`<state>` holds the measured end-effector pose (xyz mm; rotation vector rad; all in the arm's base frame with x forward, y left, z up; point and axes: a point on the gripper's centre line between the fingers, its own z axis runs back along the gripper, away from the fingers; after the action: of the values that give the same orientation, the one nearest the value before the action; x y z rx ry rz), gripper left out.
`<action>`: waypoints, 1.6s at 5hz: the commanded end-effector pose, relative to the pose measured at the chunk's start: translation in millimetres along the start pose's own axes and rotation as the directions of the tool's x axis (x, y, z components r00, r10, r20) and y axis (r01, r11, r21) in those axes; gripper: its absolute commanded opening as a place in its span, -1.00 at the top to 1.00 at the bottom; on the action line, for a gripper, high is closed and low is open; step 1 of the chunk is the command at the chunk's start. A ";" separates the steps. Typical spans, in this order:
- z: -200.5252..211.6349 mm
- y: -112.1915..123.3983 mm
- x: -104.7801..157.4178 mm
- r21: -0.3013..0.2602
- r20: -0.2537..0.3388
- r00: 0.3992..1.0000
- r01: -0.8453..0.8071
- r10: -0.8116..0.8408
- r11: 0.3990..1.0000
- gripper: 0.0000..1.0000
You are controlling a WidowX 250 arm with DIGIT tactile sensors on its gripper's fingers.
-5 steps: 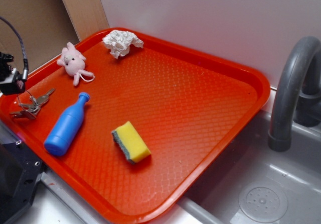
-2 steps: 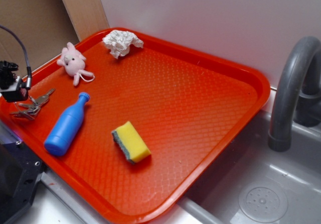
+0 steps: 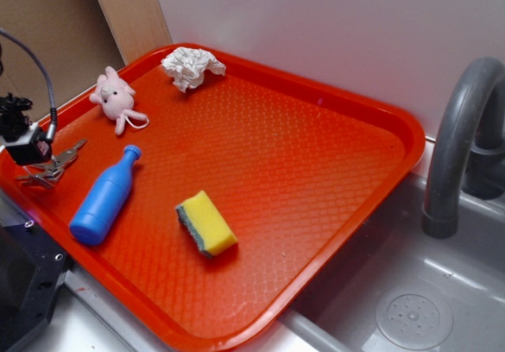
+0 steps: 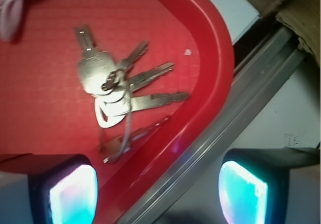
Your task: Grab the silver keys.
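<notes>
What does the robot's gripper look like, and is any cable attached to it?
In the exterior view the gripper is a small black block with a pale face, and a thin grey cable arches up from it. In the wrist view its two fingers are dark, with pads that glow cyan, one tinged pink. No markings are legible.

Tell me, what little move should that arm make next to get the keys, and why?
Probably slide sideways toward the tray's middle before dropping. In the wrist view the silver keys lie just inside the red tray rim, above and toward one pad, while the open gripper is centred over the rim and counter, so closing now would likely miss them.
</notes>
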<state>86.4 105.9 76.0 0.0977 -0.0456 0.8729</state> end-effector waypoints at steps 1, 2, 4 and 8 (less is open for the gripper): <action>40.2 6.0 1.2 0.002 0.110 0.994 0.017 -0.017 1.000 -1.00; 31.2 -2.8 5.9 0.037 0.156 0.988 -0.011 0.005 0.999 -1.00; -20.9 -18.6 49.1 0.045 0.179 0.984 -0.015 0.007 0.999 -1.00; -37.4 -25.2 51.4 0.023 0.073 0.997 0.038 -0.040 0.999 1.00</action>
<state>141.8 130.0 30.9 0.1353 -0.0514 0.8360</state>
